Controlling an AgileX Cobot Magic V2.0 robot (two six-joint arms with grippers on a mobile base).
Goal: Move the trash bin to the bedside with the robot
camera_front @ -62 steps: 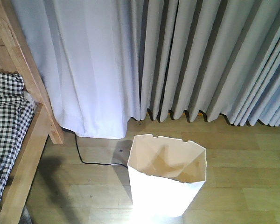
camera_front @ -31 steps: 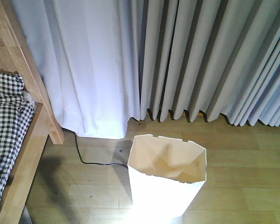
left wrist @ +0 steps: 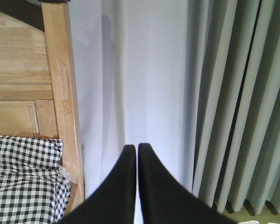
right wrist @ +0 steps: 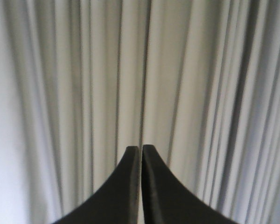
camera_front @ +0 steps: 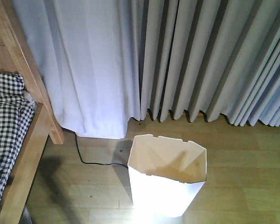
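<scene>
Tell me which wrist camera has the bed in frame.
The left wrist view: the left gripper, fingers shut, points beside the bed with checked bedding. The right gripper faces only grey curtain.

The front view looks down from above at the floor (camera_front: 242, 168), with the bin (camera_front: 167, 186) close below centre, the bed (camera_front: 18, 140) along its left edge and the curtain (camera_front: 186, 60) across the back. The left wrist view looks level past its own pincer (left wrist: 136, 148), whose tips almost touch, at the bed's post (left wrist: 60, 93), the checked bedding (left wrist: 23, 177) and the curtain (left wrist: 224, 102), from nearer. The right wrist view faces only curtain folds (right wrist: 186, 84) close up, past its pincer (right wrist: 141, 149). All three views share the curtain; the front and left wrist views share the bed.
</scene>
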